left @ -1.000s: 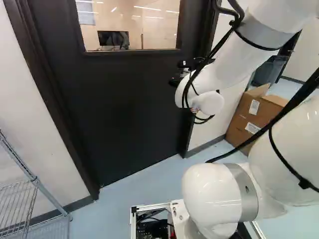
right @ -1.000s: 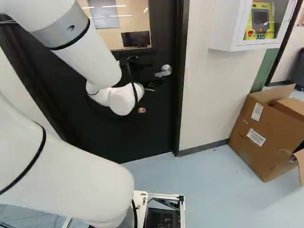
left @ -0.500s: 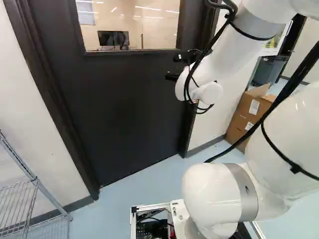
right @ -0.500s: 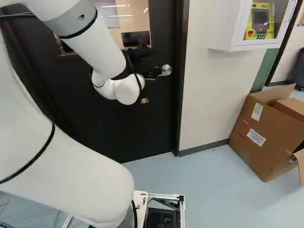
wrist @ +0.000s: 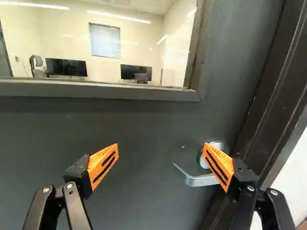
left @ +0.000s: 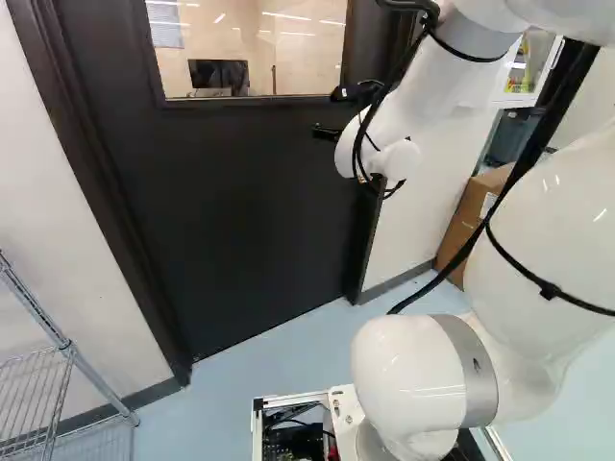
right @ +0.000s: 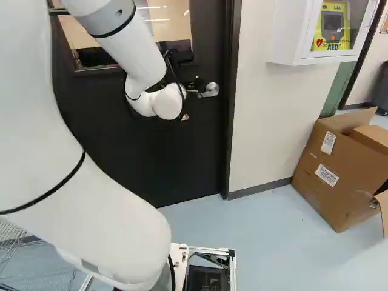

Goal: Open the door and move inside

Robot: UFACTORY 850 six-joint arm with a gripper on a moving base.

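The silver handle (wrist: 200, 180) sat near the side edge of the dark door (left: 240, 211), below the window's (wrist: 105, 48) lower corner; the door stood closed in its frame (right: 231, 121). The claw (left: 328, 112) was spread wide, one orange pad (wrist: 219, 164) overlapping the handle in the wrist view, contact unclear. Past the frame stood a cardboard box (right: 336, 176).

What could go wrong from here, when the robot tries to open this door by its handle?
The tool stands open but off-centre: one finger overlaps the handle in the wrist view, so it might knock the handle instead of gripping it. Sideways motion could scrape that finger on the door frame. The door looks shut, so pushing before unlatching may only strain it.
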